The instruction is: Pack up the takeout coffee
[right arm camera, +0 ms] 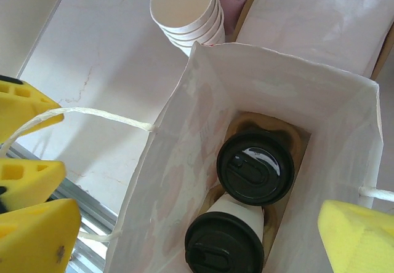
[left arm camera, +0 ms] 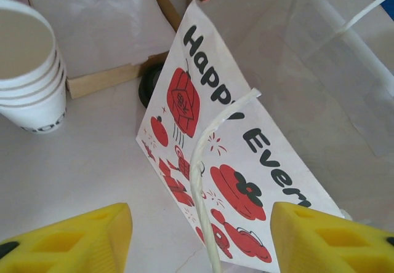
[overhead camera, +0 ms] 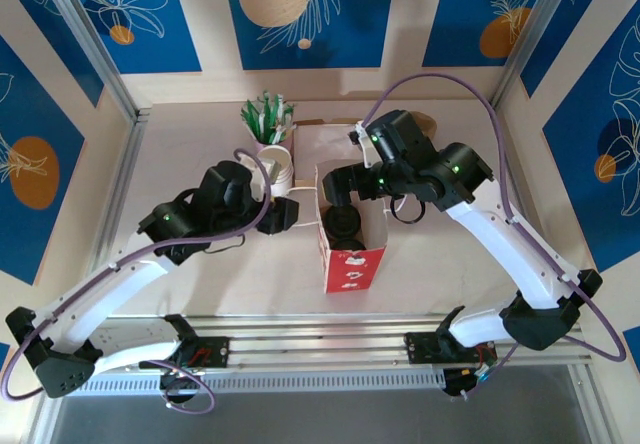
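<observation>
Late in the packing, to judge by the bag (overhead camera: 352,264), standing open-mouthed on the tabletop (overhead camera: 200,294). Inside it, side by side in the brown carrier (right arm camera: 298,139) at its bottom: two takeout coffees (right arm camera: 255,167), black lids on. As for the left hand (left arm camera: 200,224), just beside the bag on its printed side: pads partly parted, gripping nothing, with the bag's near handle cord (left arm camera: 198,162) running up between them, unpinched. As for the right hand (right arm camera: 197,217), directly above the bag's mouth: spread wide, empty, looking down at a slant on the lids. Just beyond the bag's far left corner, outside it: a stack of lidless cups (right arm camera: 184,5), no part of the job. Probably the letting-go step, then, with the coffee lodged and nothing left to carry. Next, most likely: lift both hands up and clear of the bag, slowly and straight, minding the cord on each side, for fear of snagging a handle and tipping the light bag with the cups in it.
</observation>
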### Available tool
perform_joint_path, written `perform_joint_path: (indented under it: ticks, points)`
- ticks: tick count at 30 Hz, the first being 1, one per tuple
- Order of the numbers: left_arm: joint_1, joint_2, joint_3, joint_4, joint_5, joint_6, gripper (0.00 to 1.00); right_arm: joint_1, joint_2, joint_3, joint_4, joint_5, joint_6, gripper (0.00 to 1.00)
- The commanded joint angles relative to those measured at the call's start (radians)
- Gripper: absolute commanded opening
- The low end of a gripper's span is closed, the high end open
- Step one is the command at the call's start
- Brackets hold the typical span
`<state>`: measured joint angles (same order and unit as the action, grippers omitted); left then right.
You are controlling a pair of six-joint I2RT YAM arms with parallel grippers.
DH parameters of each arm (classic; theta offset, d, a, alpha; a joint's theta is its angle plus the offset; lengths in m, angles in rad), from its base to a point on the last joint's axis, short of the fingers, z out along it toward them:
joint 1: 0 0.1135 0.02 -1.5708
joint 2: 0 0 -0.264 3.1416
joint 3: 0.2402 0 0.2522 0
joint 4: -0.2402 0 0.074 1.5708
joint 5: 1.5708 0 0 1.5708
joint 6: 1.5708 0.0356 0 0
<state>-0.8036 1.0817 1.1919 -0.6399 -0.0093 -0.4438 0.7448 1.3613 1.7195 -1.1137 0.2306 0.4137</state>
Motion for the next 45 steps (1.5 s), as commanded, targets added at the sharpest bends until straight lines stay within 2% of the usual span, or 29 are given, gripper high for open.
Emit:
perform_joint_path:
  ticks: [1, 14, 24, 27, 31, 36, 40, 45]
  points:
    - [-0.014, -0.027, 0.051, -0.027, -0.034, 0.035, 0.63, -0.014, -0.013, -0.009, 0.009, -0.029, 0.014, 0.98]
    - [-0.014, -0.078, 0.115, -0.065, -0.173, 0.119, 0.78, -0.041, 0.019, 0.014, 0.008, -0.05, 0.014, 0.95]
    - [-0.012, -0.111, 0.133, -0.085, -0.302, 0.201, 0.86, -0.056, 0.11, 0.132, -0.009, -0.039, -0.012, 0.91]
    - [-0.011, -0.12, 0.145, -0.101, -0.358, 0.231, 0.89, -0.061, 0.162, 0.204, -0.015, -0.032, -0.032, 0.9]
    - [-0.012, -0.157, 0.132, -0.093, -0.443, 0.274, 1.0, -0.073, 0.256, 0.315, -0.025, -0.02, -0.055, 0.88]
    - [-0.01, -0.21, 0.084, -0.085, -0.558, 0.308, 1.0, -0.102, 0.402, 0.484, -0.023, -0.086, -0.077, 0.82]
    - [-0.009, -0.239, 0.023, -0.061, -0.605, 0.327, 1.0, -0.104, 0.542, 0.636, -0.037, -0.145, -0.096, 0.75]
    - [-0.005, -0.263, -0.087, -0.011, -0.699, 0.36, 1.0, -0.096, 0.739, 0.877, -0.087, -0.194, -0.124, 0.62]
